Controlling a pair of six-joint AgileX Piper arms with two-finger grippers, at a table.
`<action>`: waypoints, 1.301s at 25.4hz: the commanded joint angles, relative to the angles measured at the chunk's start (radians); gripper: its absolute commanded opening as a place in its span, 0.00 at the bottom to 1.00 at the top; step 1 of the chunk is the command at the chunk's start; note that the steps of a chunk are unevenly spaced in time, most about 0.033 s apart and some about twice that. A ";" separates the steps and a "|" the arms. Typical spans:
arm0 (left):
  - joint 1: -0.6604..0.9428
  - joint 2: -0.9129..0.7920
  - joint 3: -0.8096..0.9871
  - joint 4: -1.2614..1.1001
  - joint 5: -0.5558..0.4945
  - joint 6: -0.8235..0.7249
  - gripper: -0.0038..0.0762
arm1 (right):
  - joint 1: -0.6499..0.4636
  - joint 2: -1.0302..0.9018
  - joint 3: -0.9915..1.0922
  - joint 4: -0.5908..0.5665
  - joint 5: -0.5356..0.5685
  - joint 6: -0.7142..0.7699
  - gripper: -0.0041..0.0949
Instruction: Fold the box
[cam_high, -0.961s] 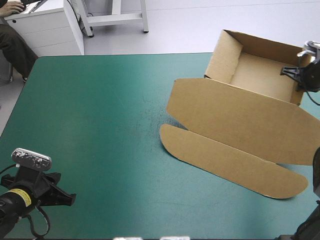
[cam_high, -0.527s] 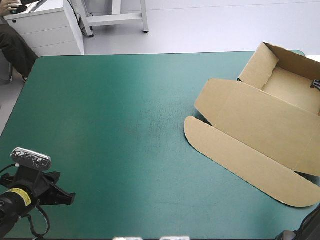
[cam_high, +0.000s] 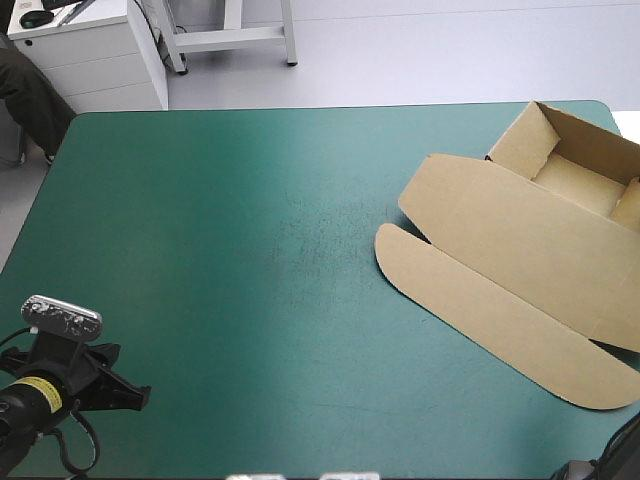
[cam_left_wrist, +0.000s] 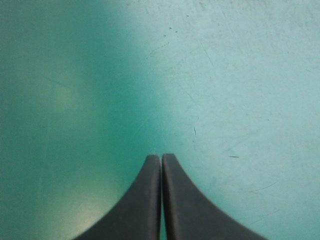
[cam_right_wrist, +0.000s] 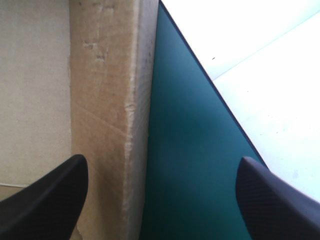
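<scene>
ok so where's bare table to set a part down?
Whole left and middle of the teal-green cover is bare, from the left pincer at the near left corner across to the box. Crowded: the right side, under the box's tray and flat lid.

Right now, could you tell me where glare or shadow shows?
High view: pale sheen across the teal-green cover. Left wrist view: shade on the cover beside the left gripper. Right wrist view: glare beyond the cover's edge, box evenly lit.

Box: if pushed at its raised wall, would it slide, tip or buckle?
Probably slides: the box is thin board resting on the smooth table. The wall may flex, being one creased sheet. Tipping seems unlikely, as most of it lies flat.
</scene>
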 joint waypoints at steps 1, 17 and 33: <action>-0.004 0.003 -0.027 0.008 -0.048 -0.006 0.04 | -0.006 -0.125 -0.037 0.018 0.022 -0.013 0.86; -0.004 0.003 -0.027 0.044 -0.108 -0.006 0.04 | 0.213 -0.652 0.231 0.183 0.020 -0.154 0.04; -0.004 -0.107 0.001 -0.003 -0.286 -0.009 0.04 | 0.694 -1.182 0.791 0.076 -0.383 -0.283 0.04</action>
